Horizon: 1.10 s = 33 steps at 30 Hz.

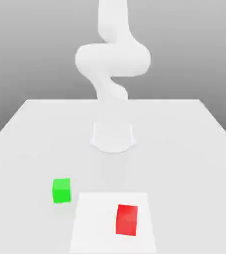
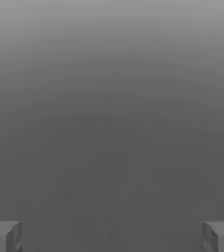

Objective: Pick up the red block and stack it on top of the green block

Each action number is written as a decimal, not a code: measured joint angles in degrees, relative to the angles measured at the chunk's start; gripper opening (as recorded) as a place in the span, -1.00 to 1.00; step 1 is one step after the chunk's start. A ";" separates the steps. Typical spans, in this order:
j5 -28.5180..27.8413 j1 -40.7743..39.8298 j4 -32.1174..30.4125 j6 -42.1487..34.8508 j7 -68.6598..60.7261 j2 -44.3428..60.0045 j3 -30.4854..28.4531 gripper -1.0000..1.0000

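Closest to the exterior camera, a white square patch (image 1: 97, 223) lies on the tabletop (image 1: 184, 163), and on it I can see the red block (image 1: 127, 220), the one I am to pick up. It sits toward the patch's edge on the exterior view's right, turned slightly, so its outline looks a little skewed to me. Its top face shows a brighter red than the side facing the camera.

Moving outward, I find the green block (image 1: 62, 191) toward the exterior view's left, resting upright on the tabletop just beside the patch. It is set farther from the camera than the red block, and the two stand clearly apart, with part of the white patch between them. Its front face is a shade darker than its top.

Beyond both blocks, the arm's white base (image 1: 113, 138) stands around the middle of the exterior view. From there the Panda arm (image 1: 112, 59) rises, bulging out to both sides at its rounded joints, and runs up out of the top of the picture. Behind the table's far edge I see a gray backdrop (image 1: 194, 54).

On my hand view, the gripper (image 2: 112, 237) has its two fingers (image 2: 211, 237) spread wide apart, with gray shading between and beyond them.
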 joint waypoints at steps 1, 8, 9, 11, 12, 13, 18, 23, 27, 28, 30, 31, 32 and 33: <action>-0.16 -0.18 -0.84 1.10 0.63 2.26 0.38 0.00; -1.12 -1.35 -6.30 8.26 4.71 16.99 2.74 0.00; -1.28 -1.43 -7.07 9.27 5.31 19.07 2.98 0.00; -1.55 -1.64 -8.61 11.29 6.46 23.23 3.52 0.00; -1.70 -1.68 -9.38 12.30 7.05 25.31 3.72 0.00; -1.83 -1.71 -10.15 13.31 7.62 27.39 3.90 0.00; -2.10 -1.43 -14.00 18.37 10.20 37.76 4.53 0.00; -1.91 -0.70 -16.77 24.19 12.00 48.07 4.49 0.00; -4.03 0.25 -15.84 30.99 13.73 56.38 3.10 0.00; -4.38 0.60 -15.62 32.29 13.99 57.93 2.67 -1.00; -4.39 0.60 -15.62 32.30 14.00 57.93 2.68 -1.00; -4.42 0.59 -15.62 32.31 14.03 57.93 2.68 -1.00; -4.45 0.59 -15.62 32.33 14.06 57.93 2.69 -1.00; -4.48 0.59 -15.62 32.34 14.09 57.93 2.70 -1.00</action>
